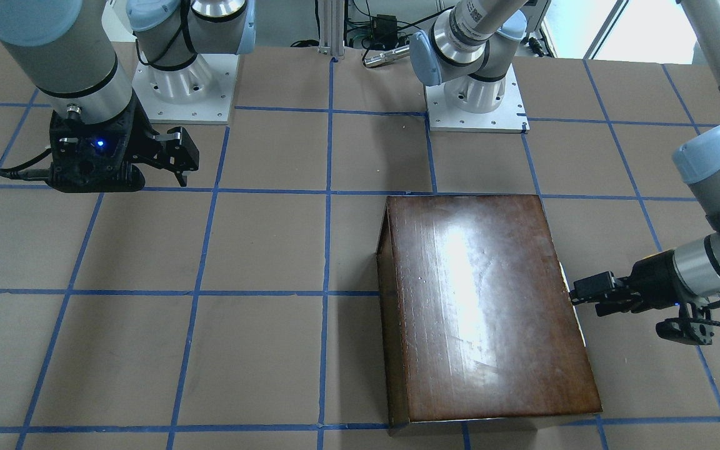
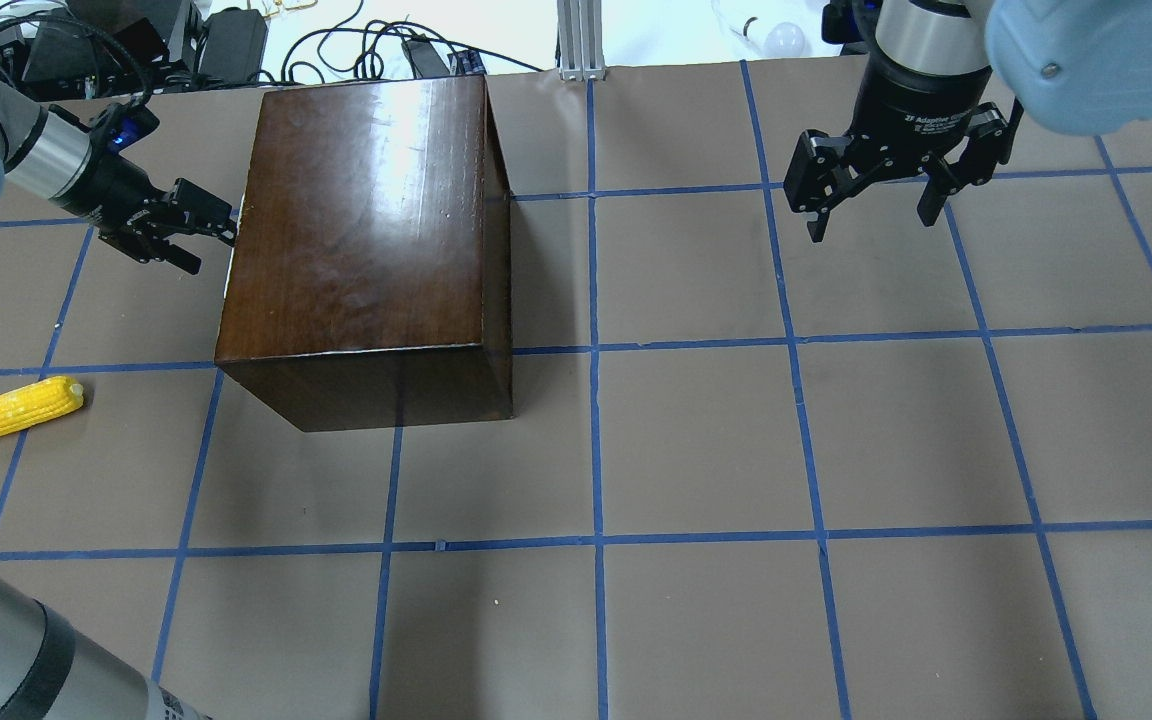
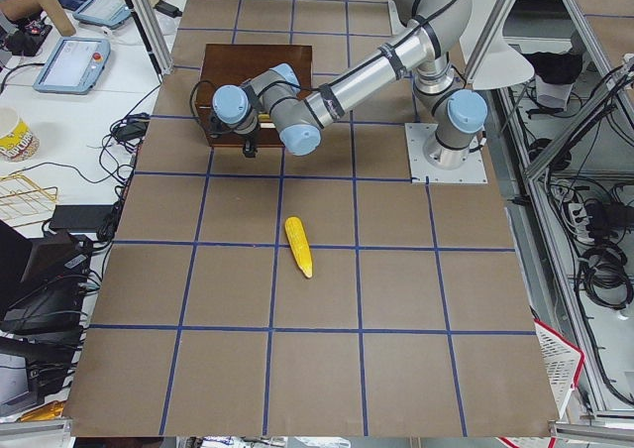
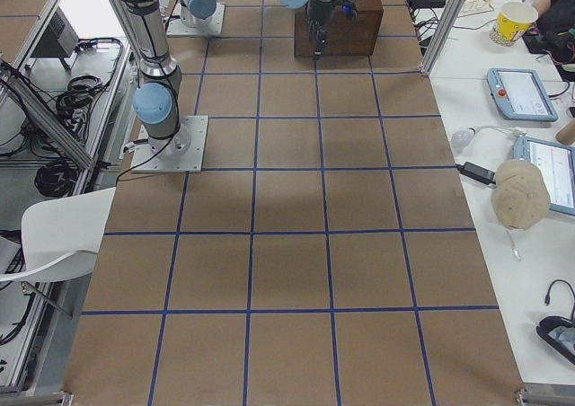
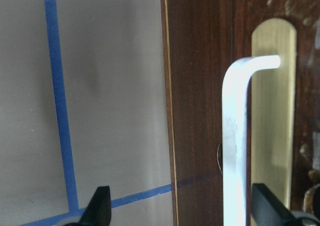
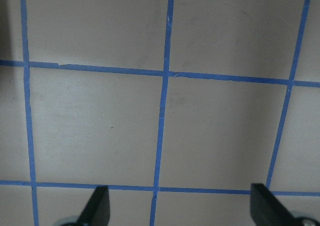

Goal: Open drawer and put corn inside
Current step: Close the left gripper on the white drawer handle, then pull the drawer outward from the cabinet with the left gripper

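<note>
The dark-brown box stands at the table's far left. Its drawer is pushed in: only the dark front panel shows, with a silver handle on a brass plate. The pale tray is hidden. My left gripper is open and pointing steeply down at that front, its fingertips on either side of the handle in the left wrist view, not closed on it. The yellow corn lies on the table near the left edge, apart from the box. My right gripper is open and empty, hanging above the far right table.
The table is brown paper with a grid of blue tape. The two arm bases stand at the robot's side. Cables and power bricks lie beyond the far edge. The right wrist view shows only bare paper.
</note>
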